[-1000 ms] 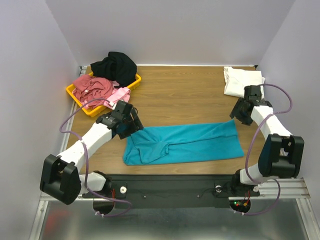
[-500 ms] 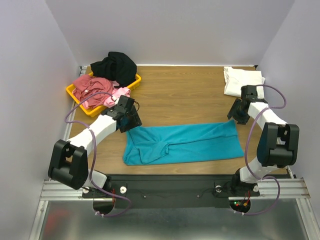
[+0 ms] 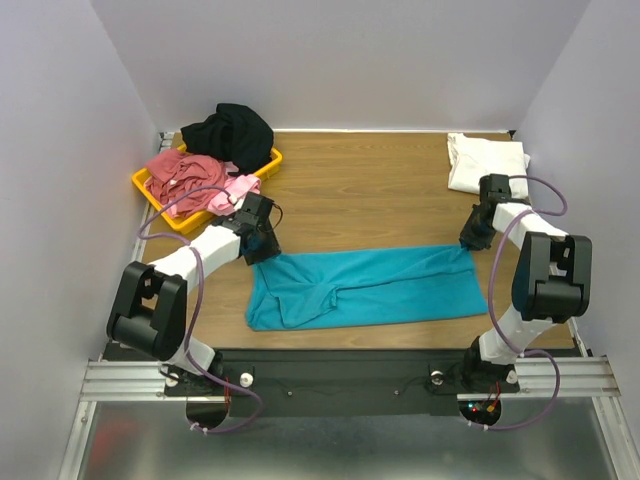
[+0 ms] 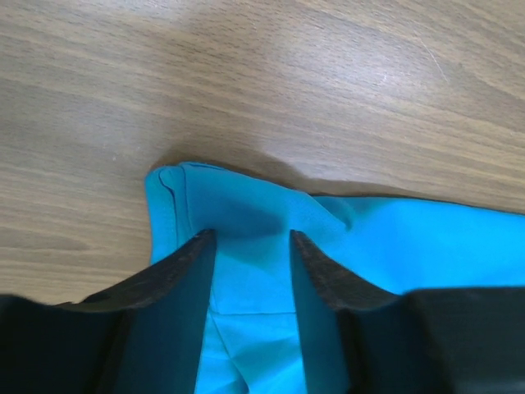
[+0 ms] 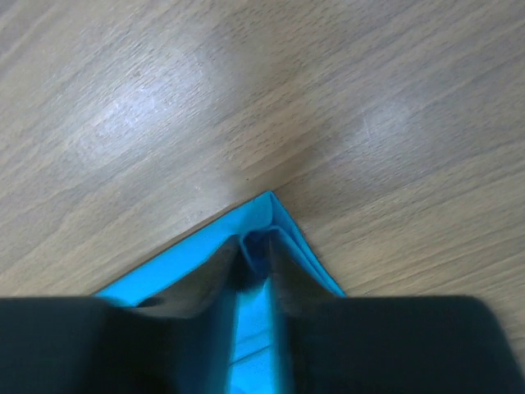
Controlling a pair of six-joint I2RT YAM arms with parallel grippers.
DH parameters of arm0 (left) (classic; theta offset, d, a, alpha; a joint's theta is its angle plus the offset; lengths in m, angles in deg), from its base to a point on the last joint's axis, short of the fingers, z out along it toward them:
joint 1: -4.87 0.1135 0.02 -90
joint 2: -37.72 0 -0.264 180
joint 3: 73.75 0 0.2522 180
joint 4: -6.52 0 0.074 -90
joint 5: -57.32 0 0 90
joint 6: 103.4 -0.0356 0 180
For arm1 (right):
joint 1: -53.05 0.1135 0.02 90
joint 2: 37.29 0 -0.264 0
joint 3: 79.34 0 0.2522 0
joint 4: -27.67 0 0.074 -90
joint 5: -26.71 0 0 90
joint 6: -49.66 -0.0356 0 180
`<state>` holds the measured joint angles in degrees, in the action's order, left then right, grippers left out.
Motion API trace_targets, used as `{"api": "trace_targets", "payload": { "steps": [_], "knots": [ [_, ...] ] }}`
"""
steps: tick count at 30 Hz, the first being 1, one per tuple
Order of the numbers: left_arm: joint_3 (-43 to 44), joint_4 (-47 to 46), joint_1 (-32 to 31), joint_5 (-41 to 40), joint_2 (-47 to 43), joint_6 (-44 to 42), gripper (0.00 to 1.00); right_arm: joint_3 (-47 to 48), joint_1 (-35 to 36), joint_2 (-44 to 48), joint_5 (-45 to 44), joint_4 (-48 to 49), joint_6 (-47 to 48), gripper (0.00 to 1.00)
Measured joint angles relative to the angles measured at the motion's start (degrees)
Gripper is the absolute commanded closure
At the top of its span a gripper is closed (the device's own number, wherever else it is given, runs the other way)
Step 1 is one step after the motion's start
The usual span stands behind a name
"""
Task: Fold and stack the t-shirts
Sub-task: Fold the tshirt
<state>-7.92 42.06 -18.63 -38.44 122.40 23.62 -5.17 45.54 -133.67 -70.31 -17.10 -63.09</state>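
The teal t-shirt (image 3: pixel 365 285) lies folded into a long strip across the near middle of the table (image 3: pixel 360 200). My left gripper (image 3: pixel 262 245) is down at its far left corner. In the left wrist view, the left gripper (image 4: pixel 250 242) is open, its fingers (image 4: pixel 184 279) straddling flat teal cloth (image 4: pixel 410 246). My right gripper (image 3: pixel 470 240) is at the far right corner. In the right wrist view, the right gripper (image 5: pixel 256 246) is shut on a small ruck of teal t-shirt (image 5: pixel 164 269) at the corner's tip. A folded white t-shirt (image 3: pixel 487 163) lies at the back right.
A yellow tray (image 3: pixel 268 165) at the back left holds a dusty red shirt (image 3: pixel 180 175) and a pink one (image 3: pixel 238 190), with a black shirt (image 3: pixel 228 130) heaped over its far end. Grey walls close in the table on three sides.
Both arms have lowered onto the teal shirt's far corners. Both sets of jaws have narrowed, and the right pair has closed on the cloth.
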Motion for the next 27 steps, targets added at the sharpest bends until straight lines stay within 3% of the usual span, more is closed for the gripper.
{"api": "trace_targets", "payload": {
  "steps": [4,8,14,23,26,27],
  "knots": [
    [-0.3,-1.0,0.2,-0.3,1.1,-0.2,0.71,0.0,-0.1,0.0,-0.1,0.2,-0.2,0.89],
    [-1.0,-2.1,0.4,-0.4,2.3,-0.8,0.80,0.0,-0.3,0.0,-0.3,0.2,-0.3,0.93],
    [-1.0,-3.3,0.8,-0.7,6.4,-1.4,0.81,0.0,-1.4,0.0,-1.6,0.2,-0.7,0.90],
    [-1.0,-5.1,1.2,-0.7,7.1,-2.1,0.84,-0.2,-3.1,0.0,-3.4,0.2,-1.1,0.67],
    [-0.9,-5.9,1.4,-0.7,7.4,-2.2,0.84,-0.4,-3.7,0.0,-4.0,0.1,-1.2,0.50],
    [-0.9,-6.1,1.4,-0.7,7.5,-2.2,0.84,-0.4,-3.8,0.0,-4.2,0.1,-1.1,0.41]
  ]
}}
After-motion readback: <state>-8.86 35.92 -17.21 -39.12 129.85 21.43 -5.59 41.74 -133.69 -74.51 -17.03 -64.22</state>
